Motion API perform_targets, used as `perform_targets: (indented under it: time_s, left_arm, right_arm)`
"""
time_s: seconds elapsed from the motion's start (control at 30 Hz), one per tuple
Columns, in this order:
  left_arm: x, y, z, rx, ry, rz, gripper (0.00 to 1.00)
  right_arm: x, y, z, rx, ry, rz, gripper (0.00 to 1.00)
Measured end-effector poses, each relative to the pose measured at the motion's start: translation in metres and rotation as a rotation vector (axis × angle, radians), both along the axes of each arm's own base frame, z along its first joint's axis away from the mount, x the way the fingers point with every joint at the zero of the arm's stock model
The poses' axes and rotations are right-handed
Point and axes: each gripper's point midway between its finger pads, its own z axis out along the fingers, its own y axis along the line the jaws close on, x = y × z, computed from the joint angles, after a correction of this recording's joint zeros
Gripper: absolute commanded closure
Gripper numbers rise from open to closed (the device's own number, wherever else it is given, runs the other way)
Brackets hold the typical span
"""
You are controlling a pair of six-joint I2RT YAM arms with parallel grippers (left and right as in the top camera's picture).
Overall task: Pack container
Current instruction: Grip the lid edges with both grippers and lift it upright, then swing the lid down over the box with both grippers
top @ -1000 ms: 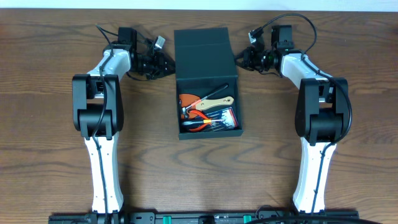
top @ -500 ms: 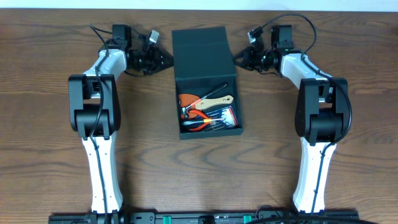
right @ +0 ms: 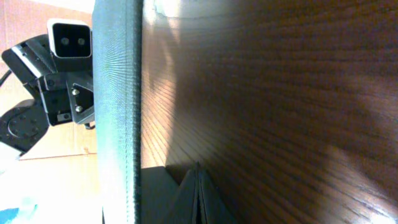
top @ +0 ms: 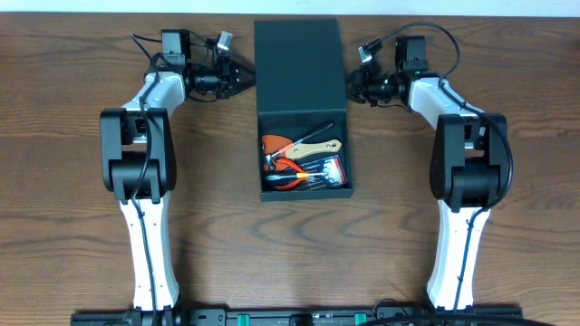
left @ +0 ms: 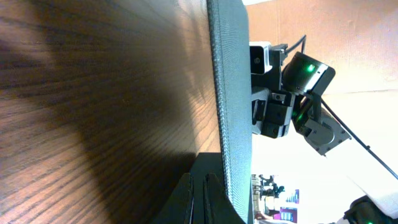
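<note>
The dark teal container stands at the table's middle, its box part open. Its flap lid is lifted off the table at the back. Inside lie orange pliers, a black-handled hammer and a packet of drill bits. My left gripper is shut, its tip at the lid's left edge. My right gripper is shut, its tip at the lid's right edge. The left wrist view shows the lid's edge above the closed fingers. The right wrist view shows the lid's edge beside the closed fingers.
Wooden table all round the container. Each wrist view sees the other arm's wrist past the lid: the right arm's wrist and the left arm's camera. Both arm bases stand at the near edge.
The left gripper moved back and up to the lid's left edge. The lid has risen from its folded, lying position and now reaches farther back in the overhead view.
</note>
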Motion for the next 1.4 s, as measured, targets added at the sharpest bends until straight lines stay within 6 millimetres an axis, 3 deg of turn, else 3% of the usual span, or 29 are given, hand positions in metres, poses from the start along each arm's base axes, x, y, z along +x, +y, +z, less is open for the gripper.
perform_targets:
  time_s: [0.17, 0.3, 0.4, 0.47, 0.53, 0.7, 0.87, 0.97, 1.1, 1.17, 1.27, 1.4]
  left_arm:
    - [0.001, 0.000, 0.032, -0.001, -0.048, 0.003, 0.94]
    - [-0.006, -0.003, 0.093, -0.003, -0.137, -0.003, 0.94]
    - [-0.020, -0.008, 0.139, 0.005, -0.184, -0.007, 0.94]
    - [-0.033, -0.011, 0.165, 0.021, -0.186, -0.004, 0.94]
    - [-0.046, -0.012, 0.177, 0.046, -0.151, 0.003, 0.94]
    - [-0.088, -0.004, 0.173, 0.173, 0.003, 0.018, 0.94]
    - [-0.144, 0.009, 0.160, 0.392, 0.103, -0.023, 0.94]
    - [-0.174, 0.009, 0.166, 0.513, 0.069, -0.071, 0.94]
    - [-0.207, 0.004, 0.179, 0.628, 0.003, -0.126, 0.94]
    - [-0.219, 0.002, 0.183, 0.673, -0.023, -0.149, 0.94]
    - [-0.231, -0.004, 0.179, 0.752, -0.054, -0.191, 0.94]
    - [-0.233, -0.013, 0.166, 0.856, -0.113, -0.235, 0.94]
  right_arm:
    - [0.004, -0.004, 0.029, -0.032, -0.056, -0.027, 0.99]
    - [0.007, -0.008, 0.087, -0.057, -0.165, -0.055, 0.99]
    - [-0.002, -0.011, 0.130, -0.089, -0.218, -0.078, 0.99]
    - [-0.011, -0.014, 0.151, -0.121, -0.237, -0.091, 0.99]
    - [-0.020, -0.017, 0.159, -0.164, -0.230, -0.097, 0.99]
    - [-0.051, -0.025, 0.155, -0.303, -0.167, -0.082, 0.99]
    - [-0.087, -0.040, 0.152, -0.513, -0.137, -0.058, 0.99]
    - [-0.103, -0.051, 0.169, -0.624, -0.183, -0.063, 0.99]
    - [-0.120, -0.063, 0.206, -0.712, -0.291, -0.096, 0.99]
    - [-0.128, -0.069, 0.226, -0.739, -0.346, -0.119, 0.99]
    - [-0.138, -0.075, 0.240, -0.767, -0.381, -0.135, 0.99]
    - [-0.139, -0.078, 0.230, -0.792, -0.359, -0.125, 0.99]
